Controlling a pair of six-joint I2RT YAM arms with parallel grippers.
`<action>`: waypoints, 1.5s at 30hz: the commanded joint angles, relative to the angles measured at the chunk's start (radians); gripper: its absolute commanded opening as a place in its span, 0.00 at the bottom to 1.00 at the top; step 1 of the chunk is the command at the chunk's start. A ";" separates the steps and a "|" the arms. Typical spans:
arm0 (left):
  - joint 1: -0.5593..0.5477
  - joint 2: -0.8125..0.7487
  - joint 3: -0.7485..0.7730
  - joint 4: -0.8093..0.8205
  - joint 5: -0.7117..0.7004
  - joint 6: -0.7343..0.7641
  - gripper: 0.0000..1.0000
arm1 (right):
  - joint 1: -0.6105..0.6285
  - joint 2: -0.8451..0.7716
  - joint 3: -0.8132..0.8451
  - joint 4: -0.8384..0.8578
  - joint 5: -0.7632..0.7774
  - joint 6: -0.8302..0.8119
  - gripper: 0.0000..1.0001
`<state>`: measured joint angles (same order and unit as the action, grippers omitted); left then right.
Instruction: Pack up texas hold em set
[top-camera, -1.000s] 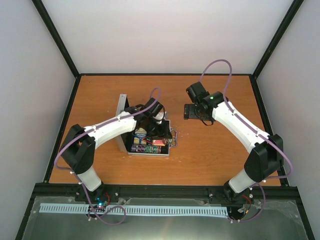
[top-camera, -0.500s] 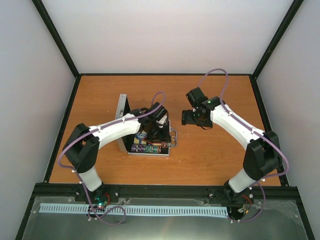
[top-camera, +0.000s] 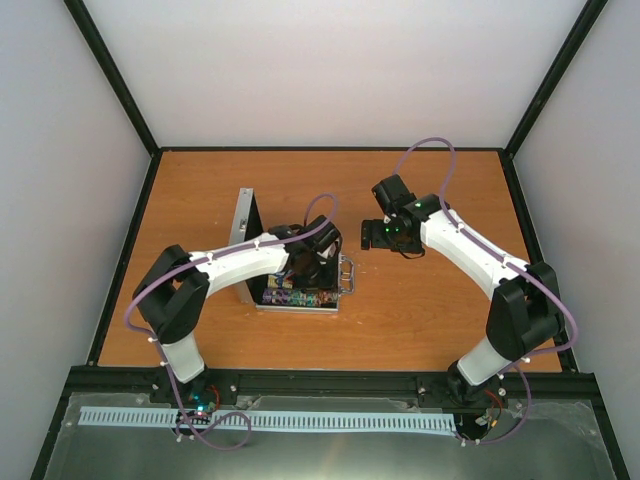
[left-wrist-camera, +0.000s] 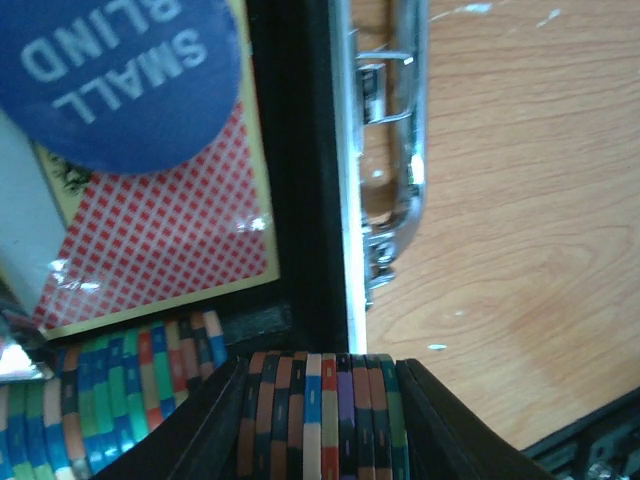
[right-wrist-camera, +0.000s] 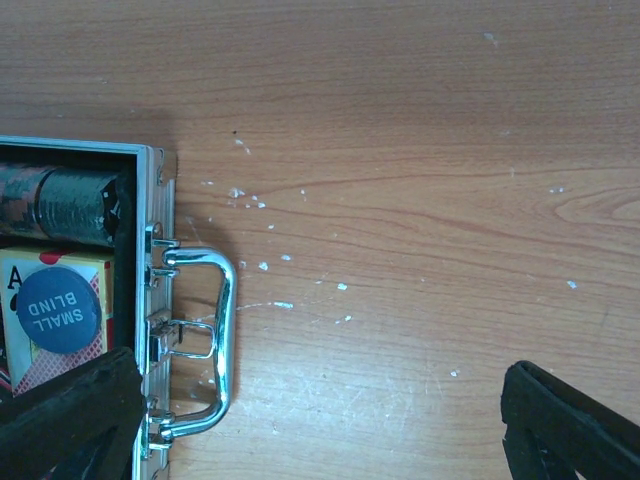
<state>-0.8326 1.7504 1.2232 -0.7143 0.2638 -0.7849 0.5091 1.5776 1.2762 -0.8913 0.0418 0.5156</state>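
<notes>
The silver case (top-camera: 298, 308) of the texas hold em set lies open left of the table's centre, its lid (top-camera: 243, 235) standing upright. My left gripper (left-wrist-camera: 322, 430) hangs over the case's handle-side edge, shut on a stack of multicoloured poker chips (left-wrist-camera: 320, 410). Below it lie a red card deck (left-wrist-camera: 160, 240), a blue "small blind" button (left-wrist-camera: 110, 70) and a row of chips (left-wrist-camera: 110, 400). My right gripper (right-wrist-camera: 320, 430) hovers open over bare table just right of the chrome handle (right-wrist-camera: 215, 340), nothing between its fingers (right-wrist-camera: 570, 420).
The case sits on an orange wooden table (top-camera: 430, 320) fenced by black frame rails and white walls. Small white specks dot the wood (right-wrist-camera: 285, 260) next to the handle. A dark roll of chips (right-wrist-camera: 70, 205) fills the case's far slot.
My left gripper has lowered the chip stack toward the case. My right gripper has drifted left and lower, closer to the handle.
</notes>
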 joint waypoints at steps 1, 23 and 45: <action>-0.013 0.001 -0.031 -0.027 -0.045 -0.010 0.01 | -0.007 0.011 -0.006 0.021 -0.007 -0.009 0.97; -0.055 -0.011 -0.018 -0.155 -0.251 -0.042 0.01 | -0.011 0.030 -0.034 0.038 -0.011 -0.020 0.97; -0.056 -0.106 -0.110 -0.154 -0.263 -0.111 0.01 | 0.092 0.206 0.021 0.119 -0.445 -0.025 0.71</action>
<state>-0.8841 1.6669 1.1278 -0.7822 0.0486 -0.8738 0.5785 1.7733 1.2655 -0.8021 -0.3244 0.4599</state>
